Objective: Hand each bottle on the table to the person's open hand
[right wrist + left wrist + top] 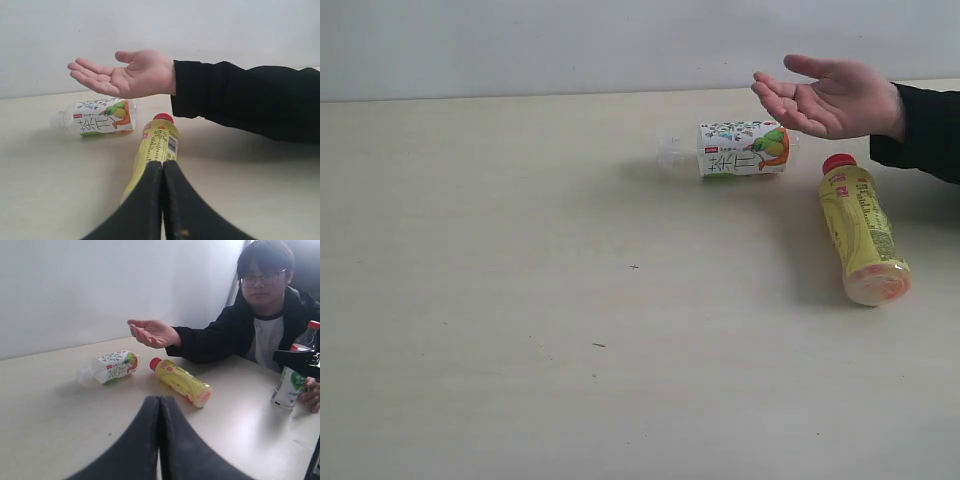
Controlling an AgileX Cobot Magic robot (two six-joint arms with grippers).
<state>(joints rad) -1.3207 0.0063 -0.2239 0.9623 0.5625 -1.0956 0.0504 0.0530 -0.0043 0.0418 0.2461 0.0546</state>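
Note:
Two bottles lie on their sides on the beige table (pixel 520 300). The yellow tea bottle (pixel 862 235) (pixel 181 381) (pixel 154 146) has a red cap. The short clear bottle with the white floral label (pixel 735 149) (pixel 112 366) (pixel 100 121) lies behind it. The person's open hand (pixel 825 97) (pixel 150 333) (pixel 125 74) hovers palm up above them. My left gripper (pixel 160 401) is shut and empty, well short of the bottles. My right gripper (pixel 163 165) is shut and empty, just in front of the tea bottle. Neither gripper shows in the exterior view. One green-labelled bottle (pixel 288 385) with a red cap stands by the person's other hand.
The seated person (pixel 260 320) wears a black jacket, and the sleeve (pixel 925 130) (pixel 250 100) stretches over the table's far right. A white wall (pixel 570 40) bounds the table's back edge. Small dark specks (pixel 598 345) mark the tabletop.

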